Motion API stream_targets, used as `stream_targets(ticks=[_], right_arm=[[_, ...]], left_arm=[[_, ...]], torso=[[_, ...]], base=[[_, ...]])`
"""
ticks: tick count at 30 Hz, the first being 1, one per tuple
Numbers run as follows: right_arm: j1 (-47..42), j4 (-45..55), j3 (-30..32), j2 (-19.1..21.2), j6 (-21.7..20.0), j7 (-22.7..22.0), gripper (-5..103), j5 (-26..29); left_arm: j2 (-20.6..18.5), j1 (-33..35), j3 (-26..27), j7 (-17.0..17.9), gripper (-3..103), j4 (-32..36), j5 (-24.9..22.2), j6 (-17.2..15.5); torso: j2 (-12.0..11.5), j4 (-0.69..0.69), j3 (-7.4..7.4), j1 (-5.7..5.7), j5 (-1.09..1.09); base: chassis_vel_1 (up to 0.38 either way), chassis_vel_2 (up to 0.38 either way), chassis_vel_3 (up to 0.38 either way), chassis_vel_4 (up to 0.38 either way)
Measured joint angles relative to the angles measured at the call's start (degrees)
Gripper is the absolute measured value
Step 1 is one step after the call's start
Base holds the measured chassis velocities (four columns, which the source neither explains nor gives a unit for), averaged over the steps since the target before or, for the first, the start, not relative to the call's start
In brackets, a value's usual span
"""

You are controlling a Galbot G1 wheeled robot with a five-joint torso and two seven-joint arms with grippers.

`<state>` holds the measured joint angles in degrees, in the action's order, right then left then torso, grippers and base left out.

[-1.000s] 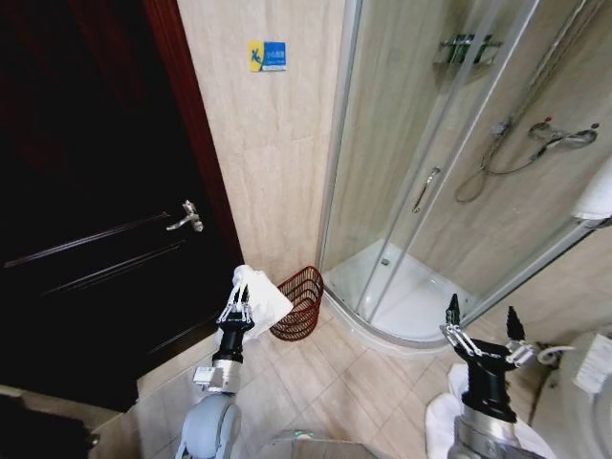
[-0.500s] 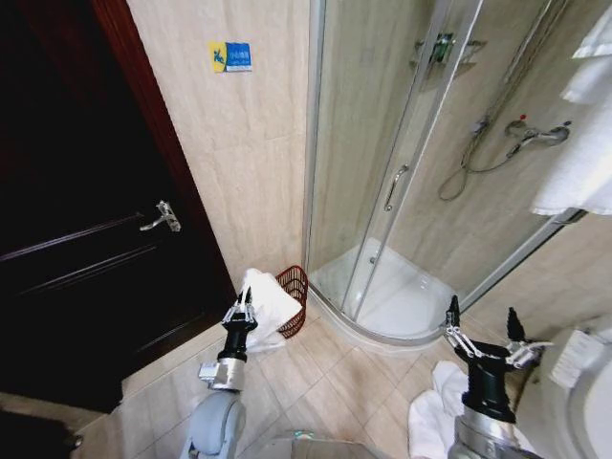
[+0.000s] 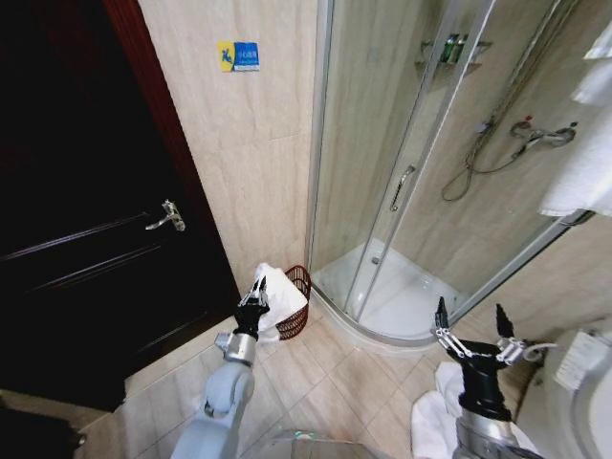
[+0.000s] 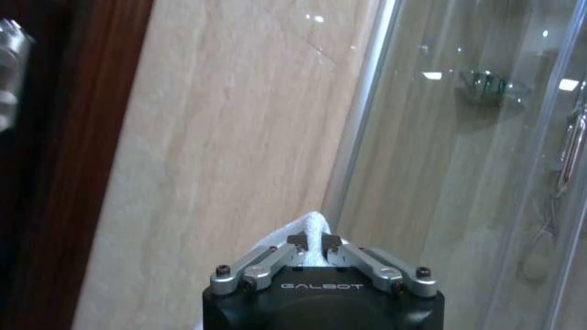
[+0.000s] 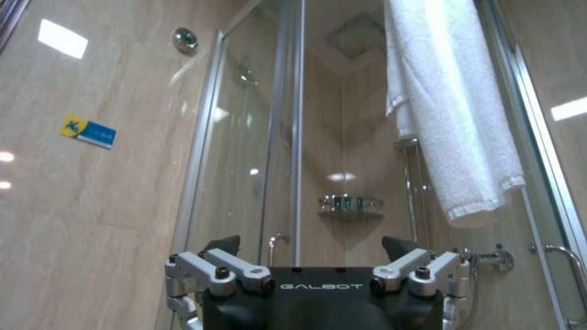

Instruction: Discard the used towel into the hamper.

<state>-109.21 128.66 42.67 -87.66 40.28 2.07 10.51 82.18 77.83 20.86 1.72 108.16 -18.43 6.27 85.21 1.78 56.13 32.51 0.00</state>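
The used towel (image 3: 280, 295), white and bunched, hangs from my left gripper (image 3: 253, 304), which is shut on it. It drapes over the near side of the hamper (image 3: 297, 319), a small dark-red wire basket on the floor against the tiled wall beside the shower. In the left wrist view the fingertips of the left gripper (image 4: 315, 242) pinch a fold of the towel (image 4: 317, 223). My right gripper (image 3: 469, 332) is held low on the right, away from the hamper, open with nothing in it. The right wrist view shows the right gripper (image 5: 312, 246) with its fingers spread.
A dark wooden door (image 3: 86, 191) with a metal handle (image 3: 170, 216) stands to the left. The curved glass shower enclosure (image 3: 402, 191) is to the right of the hamper. White cloth (image 3: 435, 411) lies on the floor by my right arm. A white towel (image 5: 449, 103) hangs on a rail.
The head camera has shifted. My left arm has reached farther forward, bringing the towel closer over the hamper. The right gripper stays open and low.
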Motion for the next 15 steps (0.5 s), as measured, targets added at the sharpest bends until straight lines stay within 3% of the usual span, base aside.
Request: stream_targets(ticks=[15], right_arm=[[-1.3, -0.2, 0.1, -4.0, 1.6, -1.8, 100, -6.4]], left_arm=[[-0.4, -16.1, -6.3, 0.5, 7, -16.1, -3.6, 0.2]], torso=[[0.0, -0.01, 0.0, 0.0, 0.0]], base=[[0.0, 0.0, 0.0, 0.0]])
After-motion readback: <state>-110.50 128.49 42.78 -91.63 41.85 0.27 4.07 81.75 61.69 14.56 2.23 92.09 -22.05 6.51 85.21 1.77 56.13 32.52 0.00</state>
